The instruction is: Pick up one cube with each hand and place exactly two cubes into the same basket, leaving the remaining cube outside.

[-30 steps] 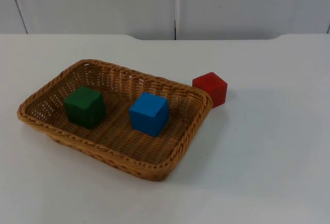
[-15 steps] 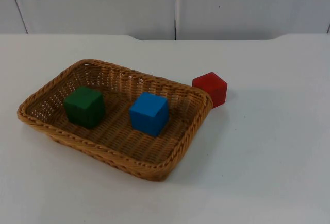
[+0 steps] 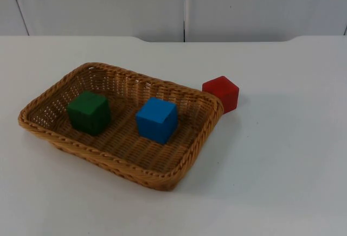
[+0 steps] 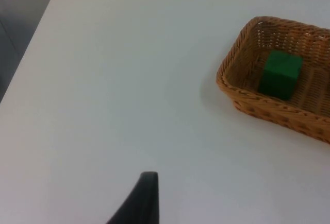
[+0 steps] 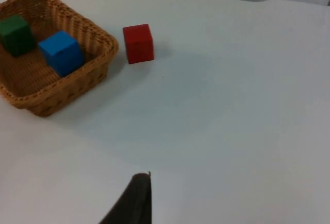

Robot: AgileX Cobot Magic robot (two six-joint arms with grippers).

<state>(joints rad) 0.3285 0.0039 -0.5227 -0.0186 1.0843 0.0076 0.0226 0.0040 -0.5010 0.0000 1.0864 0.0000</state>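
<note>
A woven wicker basket [image 3: 162,180] lies on the white table, left of centre. Inside it a green cube [image 3: 88,112] sits toward the left end and a blue cube [image 3: 157,119] toward the right end. A red cube [image 3: 222,93] stands on the table just outside the basket's far right corner, close to the rim. My left gripper [image 4: 147,193] waits over bare table well away from the basket [image 4: 242,100] and the green cube [image 4: 280,73]. My right gripper [image 5: 136,195] waits back from the red cube [image 5: 138,42], the blue cube [image 5: 61,52] and the basket [image 5: 62,98]. Neither holds anything.
The grey partition wall [image 3: 184,5] closes the far side of the table. Bare white table [image 3: 287,154] spreads to the right of the basket and in front of it.
</note>
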